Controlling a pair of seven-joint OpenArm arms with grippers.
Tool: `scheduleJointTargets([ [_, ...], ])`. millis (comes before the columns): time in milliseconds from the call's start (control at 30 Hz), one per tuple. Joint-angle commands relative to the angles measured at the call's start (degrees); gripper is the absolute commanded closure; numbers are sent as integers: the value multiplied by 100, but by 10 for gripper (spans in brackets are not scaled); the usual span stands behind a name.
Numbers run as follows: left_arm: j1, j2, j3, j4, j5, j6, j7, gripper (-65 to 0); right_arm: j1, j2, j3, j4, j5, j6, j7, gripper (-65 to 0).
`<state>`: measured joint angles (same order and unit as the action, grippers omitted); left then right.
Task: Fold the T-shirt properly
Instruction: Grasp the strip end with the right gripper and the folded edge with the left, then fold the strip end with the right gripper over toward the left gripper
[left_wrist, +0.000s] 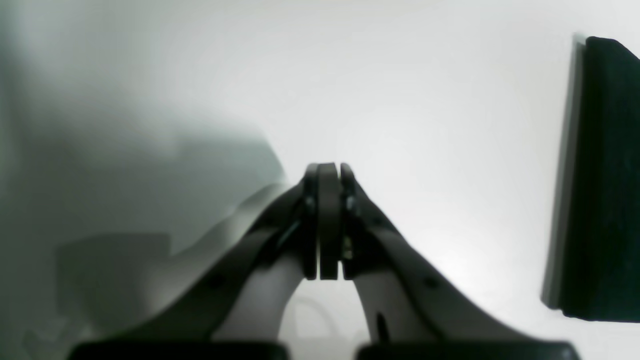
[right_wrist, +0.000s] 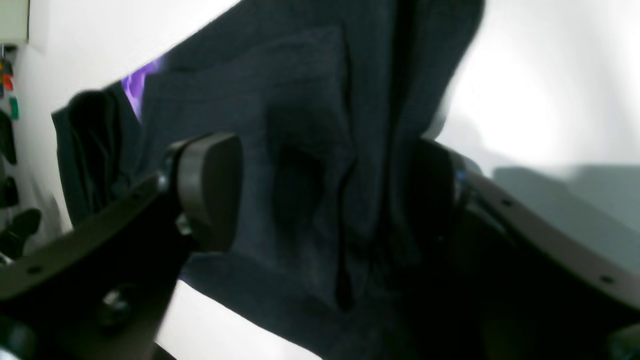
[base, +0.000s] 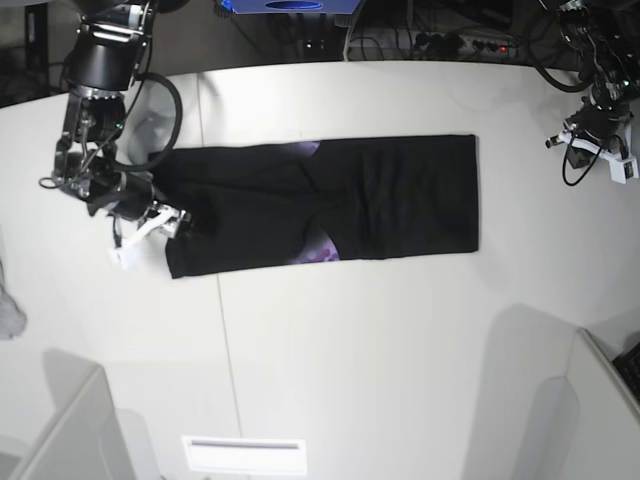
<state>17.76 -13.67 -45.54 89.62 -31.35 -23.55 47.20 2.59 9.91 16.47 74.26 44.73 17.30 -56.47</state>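
Right gripper (right_wrist: 325, 200) sits at the T-shirt's (base: 330, 200) nine-o'clock end in the base view, low over the white table (base: 350, 340). Its wrist view shows both fingers (right_wrist: 210, 185) spread wide, one at nine o'clock and the other at three o'clock, with a bunched ridge of black cloth running between them. The three-o'clock finger lies against the fabric; the nine-o'clock pad stands clear of the fold, so the jaws straddle the cloth without pinching it. A sliver of purple print (right_wrist: 134, 87) peeks out toward ten o'clock of that view.

Across the table, the garment lies as a long, narrow black band stretching from nine o'clock to three o'clock, its sides already folded in, with bits of purple showing near its middle along the upper and lower edges.

Left gripper (left_wrist: 327, 170) hangs well apart from the cloth, at the table's two-o'clock corner in the base view. Its wrist view shows the two pads pressed flat together with nothing between them, over bare table, and a dark slab-like shape (left_wrist: 600, 180) stands at three o'clock, too blurred to identify.
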Motion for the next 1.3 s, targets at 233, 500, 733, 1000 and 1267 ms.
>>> scheduleJointTargets([
  [233, -22, -220, 1244, 62, -43, -14, -707, 0, -88, -2, -359, -54, -231, -73, -169, -257],
  [500, -303, -237, 1780, -642, -34, -5, -988, 0, -35, 42, -333, -63, -240, -90, 34, 0],
  [733, -453, -299, 2448, -738, 116, 3, -997, 0, 36, 156, -500, 288, -249, -99, 25, 0],
  [1000, -646, -264, 2958, -729, 546, 3, -988, 0, -96, 156, -1370, 1589, -249, -970, -10, 0],
  [1267, -593, -264, 3099, -554, 546, 3, -988, 0, -140, 112, -2126, 2451, -196, -1690, -10, 0],
])
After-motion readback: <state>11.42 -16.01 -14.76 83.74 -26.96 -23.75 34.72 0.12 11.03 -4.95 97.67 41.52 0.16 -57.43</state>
